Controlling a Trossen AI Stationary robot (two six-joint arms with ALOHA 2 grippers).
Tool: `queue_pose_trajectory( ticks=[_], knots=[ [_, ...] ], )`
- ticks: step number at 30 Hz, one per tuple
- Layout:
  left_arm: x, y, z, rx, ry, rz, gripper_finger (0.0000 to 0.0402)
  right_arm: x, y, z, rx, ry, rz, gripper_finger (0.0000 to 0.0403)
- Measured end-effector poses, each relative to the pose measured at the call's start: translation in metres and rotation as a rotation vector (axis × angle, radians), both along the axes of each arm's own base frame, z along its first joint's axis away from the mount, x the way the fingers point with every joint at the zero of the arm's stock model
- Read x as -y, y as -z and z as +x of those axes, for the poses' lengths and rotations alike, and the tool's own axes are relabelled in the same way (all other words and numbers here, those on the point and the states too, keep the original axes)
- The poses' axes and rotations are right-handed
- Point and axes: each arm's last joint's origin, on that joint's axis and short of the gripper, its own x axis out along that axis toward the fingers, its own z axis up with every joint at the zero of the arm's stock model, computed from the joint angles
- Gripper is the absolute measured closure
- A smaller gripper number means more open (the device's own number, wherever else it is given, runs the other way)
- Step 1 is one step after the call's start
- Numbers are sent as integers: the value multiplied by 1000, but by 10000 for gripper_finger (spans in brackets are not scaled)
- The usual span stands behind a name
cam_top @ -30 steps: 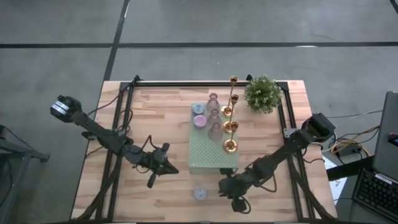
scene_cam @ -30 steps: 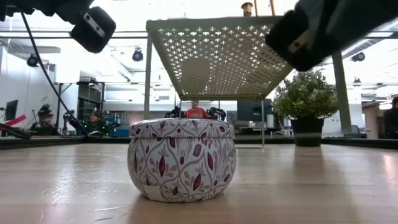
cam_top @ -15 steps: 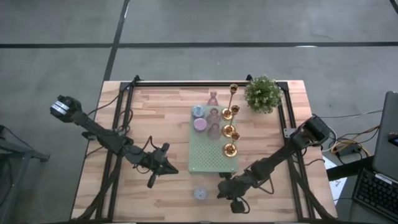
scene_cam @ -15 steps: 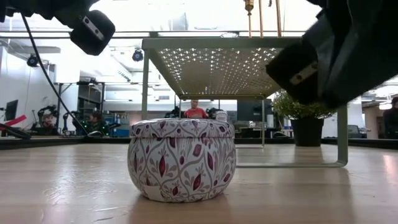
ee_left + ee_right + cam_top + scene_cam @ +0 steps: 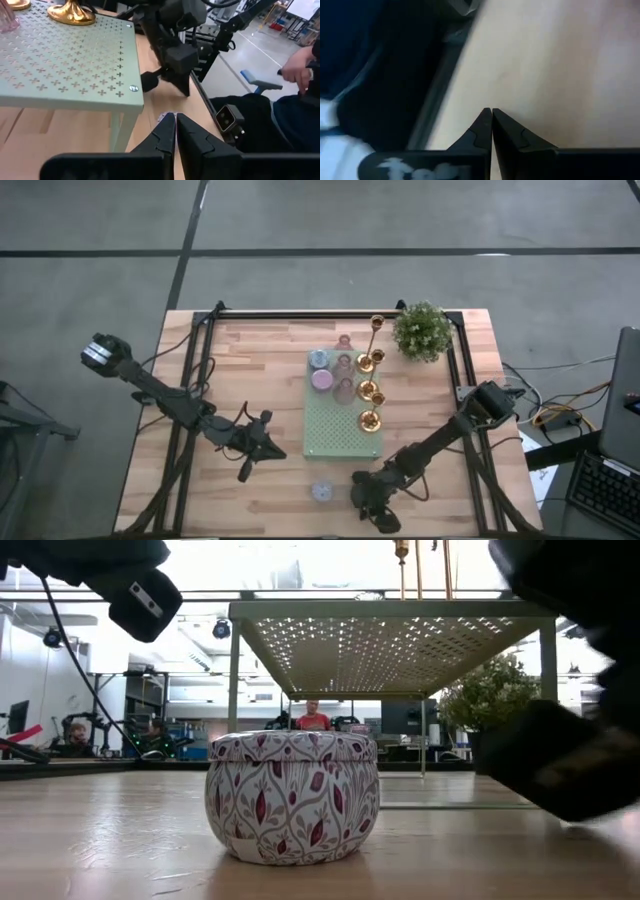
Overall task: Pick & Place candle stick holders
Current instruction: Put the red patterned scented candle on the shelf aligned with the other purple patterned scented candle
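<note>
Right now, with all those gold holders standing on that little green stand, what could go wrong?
The tall gold holder is thin-stemmed and stands at the far edge of the pale green stand; a nudge could probably topple it. The other gold holders and pastel cups are crowded together, so reaching for one might knock its neighbours. The right gripper sits low near the floral tin, jaws shut; a sideways swing may shove the tin.
</note>
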Motion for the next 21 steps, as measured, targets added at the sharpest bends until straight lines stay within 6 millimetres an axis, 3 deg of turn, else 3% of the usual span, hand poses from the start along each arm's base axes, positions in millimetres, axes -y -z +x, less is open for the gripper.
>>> queue_pose_trajectory(
  ticks=[4,13,21],
  knots=[
    [0,2,1,-12,0,7,383,-6,-6,-5,-45,-41,69,394],
    [1,5,1,-28,0,16,383,-25,-48,-22,49,-140,166,394],
    [1,5,1,-29,1,17,383,-18,-104,-34,255,-232,209,394]
  ],
)
